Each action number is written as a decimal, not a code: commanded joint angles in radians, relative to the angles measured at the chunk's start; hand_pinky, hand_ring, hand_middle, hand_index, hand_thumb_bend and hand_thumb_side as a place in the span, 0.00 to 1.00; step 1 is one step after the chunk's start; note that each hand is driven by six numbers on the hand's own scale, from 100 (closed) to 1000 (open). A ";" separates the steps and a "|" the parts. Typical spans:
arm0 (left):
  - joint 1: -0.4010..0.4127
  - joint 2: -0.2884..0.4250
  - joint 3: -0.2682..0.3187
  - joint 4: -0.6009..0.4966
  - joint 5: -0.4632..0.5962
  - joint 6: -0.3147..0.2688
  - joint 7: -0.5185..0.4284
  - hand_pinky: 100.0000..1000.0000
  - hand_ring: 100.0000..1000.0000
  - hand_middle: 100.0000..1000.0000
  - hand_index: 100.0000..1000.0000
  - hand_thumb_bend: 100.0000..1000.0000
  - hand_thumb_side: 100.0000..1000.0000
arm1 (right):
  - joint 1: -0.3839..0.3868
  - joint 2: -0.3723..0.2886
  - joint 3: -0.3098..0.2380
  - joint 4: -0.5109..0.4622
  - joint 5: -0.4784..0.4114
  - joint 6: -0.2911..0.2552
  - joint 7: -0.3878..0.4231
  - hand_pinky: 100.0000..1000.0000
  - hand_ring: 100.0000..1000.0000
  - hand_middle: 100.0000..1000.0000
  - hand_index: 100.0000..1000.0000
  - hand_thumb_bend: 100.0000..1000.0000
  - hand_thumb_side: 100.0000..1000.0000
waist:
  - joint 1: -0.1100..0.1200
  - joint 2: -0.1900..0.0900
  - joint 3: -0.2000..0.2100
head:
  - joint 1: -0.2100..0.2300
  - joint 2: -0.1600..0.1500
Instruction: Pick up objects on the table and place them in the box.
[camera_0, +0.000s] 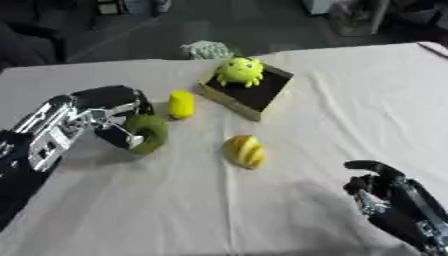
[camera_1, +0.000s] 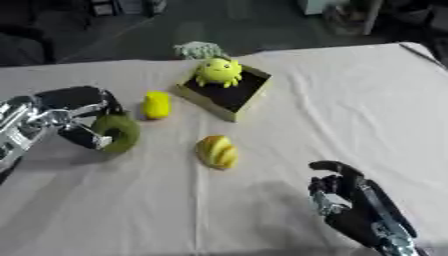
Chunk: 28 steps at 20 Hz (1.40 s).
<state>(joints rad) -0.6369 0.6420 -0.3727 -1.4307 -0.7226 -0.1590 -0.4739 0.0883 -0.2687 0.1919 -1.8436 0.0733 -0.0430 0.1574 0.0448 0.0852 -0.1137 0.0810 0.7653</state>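
Observation:
A dark, shallow box (camera_0: 255, 93) sits at the table's far centre, with a lime-green round toy (camera_0: 239, 71) on its far corner. My left hand (camera_0: 112, 114) is curled round an olive-green ring (camera_0: 151, 132) at the left, thumb through its hole. A small yellow cylinder (camera_0: 181, 104) stands between the ring and the box. A yellow ridged fruit-like piece (camera_0: 244, 151) lies in the middle of the cloth. My right hand (camera_0: 378, 189) hovers at the lower right, fingers relaxed and holding nothing.
A white cloth (camera_0: 332, 120) covers the table, with creases running toward me. A pale green-white crumpled thing (camera_0: 206, 49) lies just beyond the table's far edge behind the box. Dark floor and clutter lie beyond.

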 joint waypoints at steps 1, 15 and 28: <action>-0.027 0.039 0.017 -0.041 0.021 0.012 0.009 0.56 0.43 0.41 0.63 0.00 0.09 | -0.006 -0.009 -0.002 -0.018 -0.003 0.000 -0.002 0.60 0.58 0.75 0.75 0.00 0.23 | -0.001 -0.012 0.000 | -0.002 0.005; -0.278 -0.177 0.002 0.135 -0.123 -0.009 0.174 0.68 0.55 0.52 0.74 0.05 0.07 | -0.062 -0.002 0.032 -0.043 -0.041 -0.005 0.026 0.60 0.57 0.75 0.75 0.00 0.23 | -0.026 0.051 -0.097 | 0.062 0.005; -0.317 -0.290 0.006 0.327 -0.323 0.021 0.370 0.74 0.68 0.65 0.82 0.10 0.08 | -0.091 0.002 0.039 -0.058 -0.066 -0.016 0.028 0.60 0.57 0.75 0.75 0.00 0.24 | -0.024 0.084 -0.146 | 0.083 0.005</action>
<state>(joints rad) -0.9259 0.3475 -0.3781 -1.1034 -1.0323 -0.1445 -0.1222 0.0077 -0.2597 0.2295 -1.8790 0.0140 -0.0542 0.1850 0.0232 0.1822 -0.2595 0.1606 0.7653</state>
